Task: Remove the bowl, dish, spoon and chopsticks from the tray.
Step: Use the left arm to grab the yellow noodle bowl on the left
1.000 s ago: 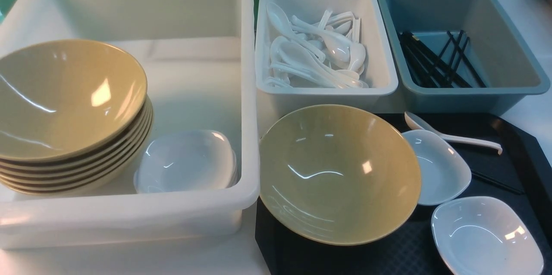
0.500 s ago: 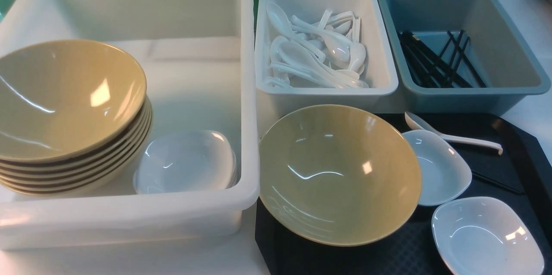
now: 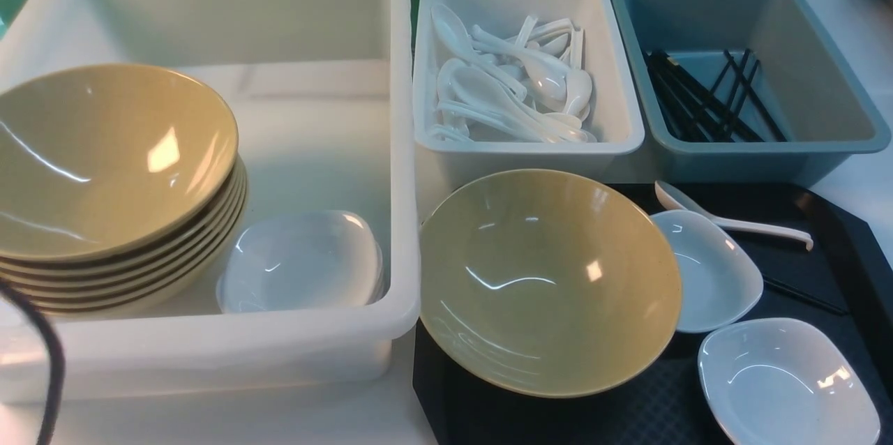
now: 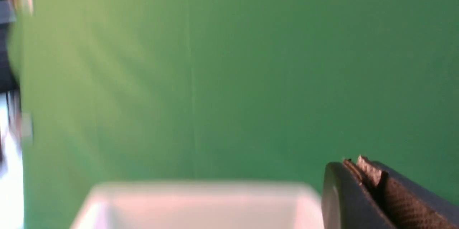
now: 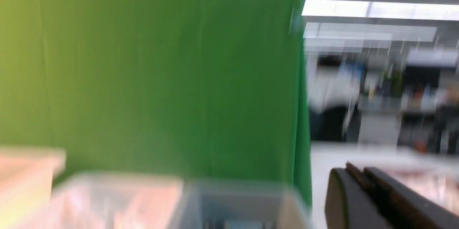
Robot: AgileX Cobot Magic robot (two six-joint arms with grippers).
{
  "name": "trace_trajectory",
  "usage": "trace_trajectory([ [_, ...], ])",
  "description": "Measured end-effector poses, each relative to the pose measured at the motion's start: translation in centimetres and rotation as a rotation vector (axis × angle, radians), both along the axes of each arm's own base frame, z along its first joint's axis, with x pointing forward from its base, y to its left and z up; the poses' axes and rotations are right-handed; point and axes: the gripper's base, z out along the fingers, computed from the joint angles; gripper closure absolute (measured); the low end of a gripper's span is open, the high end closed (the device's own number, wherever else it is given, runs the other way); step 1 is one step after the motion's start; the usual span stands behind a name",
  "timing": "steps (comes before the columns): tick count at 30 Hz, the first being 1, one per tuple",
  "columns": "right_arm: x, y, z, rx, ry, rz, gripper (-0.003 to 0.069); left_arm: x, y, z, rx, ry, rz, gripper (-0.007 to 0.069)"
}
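Note:
The mustard-yellow bowl [image 3: 551, 281] sits on the left part of the black tray [image 3: 830, 222]. Beside it on the tray a white dish [image 3: 711, 270] leans against the bowl's rim, and a second white dish [image 3: 788, 382] lies nearer the front. The white spoon [image 3: 732, 218] lies at the tray's far side. A stretch of the black chopsticks [image 3: 802, 295] shows behind the dishes. Neither gripper appears in the front view. My left gripper [image 4: 353, 162] is shut and empty, facing a green backdrop. My right gripper [image 5: 356, 169] is shut too, with nothing in it.
A large white tub [image 3: 398, 152] on the left holds a stack of yellow bowls [image 3: 104, 159] and white dishes [image 3: 300, 260]. Behind the tray stand a white tub of spoons [image 3: 530, 145] and a grey-blue tub of chopsticks [image 3: 767, 152]. A black cable [image 3: 52, 361] hangs at the lower left.
A black cable has come into the front view at the lower left. Nothing on the tray or in the tubs has moved.

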Motion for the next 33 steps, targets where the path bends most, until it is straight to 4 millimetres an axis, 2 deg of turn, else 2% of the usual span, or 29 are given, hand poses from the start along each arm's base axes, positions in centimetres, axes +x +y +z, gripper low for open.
trace_trajectory([
  [3,0.7,0.2,-0.5,-0.103,0.274,0.011,0.0580,2.5,-0.6,-0.5,-0.028,0.287,-0.018,0.0633],
  [7,1.2,0.4,-1.4,-0.176,0.488,0.058,0.0580,4.1,-2.4,-0.4,0.068,0.528,-0.102,0.0633],
  [12,2.0,0.8,-2.9,-0.203,0.716,0.126,0.0585,6.1,-6.6,0.2,0.173,0.734,-0.355,0.0633],
  [13,2.3,0.9,-3.5,-0.209,0.793,0.145,0.0599,6.9,-8.5,0.5,0.187,0.754,-0.463,0.0633],
  [14,2.3,1.0,-3.6,-0.210,0.802,0.148,0.0601,7.1,-9.0,0.5,0.189,0.755,-0.489,0.0633],
  [15,2.7,1.1,-4.0,-0.216,0.850,0.159,0.0622,7.9,-10.9,0.5,0.198,0.759,-0.585,0.0633],
  [16,2.7,1.1,-4.0,-0.216,0.853,0.160,0.0623,8.0,-11.2,0.7,0.188,0.755,-0.602,0.0633],
  [17,3.0,1.1,-4.1,-0.221,0.860,0.166,0.0627,8.7,-13.2,0.7,0.199,0.751,-0.695,0.0633],
  [18,3.1,1.2,-4.0,-0.222,0.853,0.168,0.0627,9.0,-14.0,0.5,0.212,0.749,-0.731,0.0633],
  [21,3.7,1.3,-3.7,-0.221,0.766,0.163,0.0627,10.6,-18.5,-0.7,0.248,0.802,-0.891,0.0633],
  [23,3.9,1.3,-3.8,-0.218,0.746,0.160,0.0627,11.0,-20.0,-1.4,0.274,0.841,-0.940,0.0633],
  [25,3.9,1.3,-4.1,-0.189,0.735,0.156,0.0627,11.7,-22.5,-2.8,0.331,0.912,-1.014,0.0633],
  [26,3.9,1.3,-4.3,-0.171,0.739,0.154,0.0627,12.3,-24.3,-4.2,0.367,0.970,-1.051,0.0633],
  [27,3.9,1.3,-4.3,-0.164,0.741,0.153,0.0627,12.2,-24.4,-4.0,0.371,0.965,-1.056,0.0633],
  [29,3.9,1.3,-4.3,-0.141,0.741,0.149,0.0627,13.3,-27.4,-6.2,0.450,1.027,-1.087,0.0633],
  [33,4.0,1.3,-4.2,-0.137,0.729,0.147,0.0627,14.3,-29.8,-8.7,0.538,1.070,-1.069,0.0633],
])
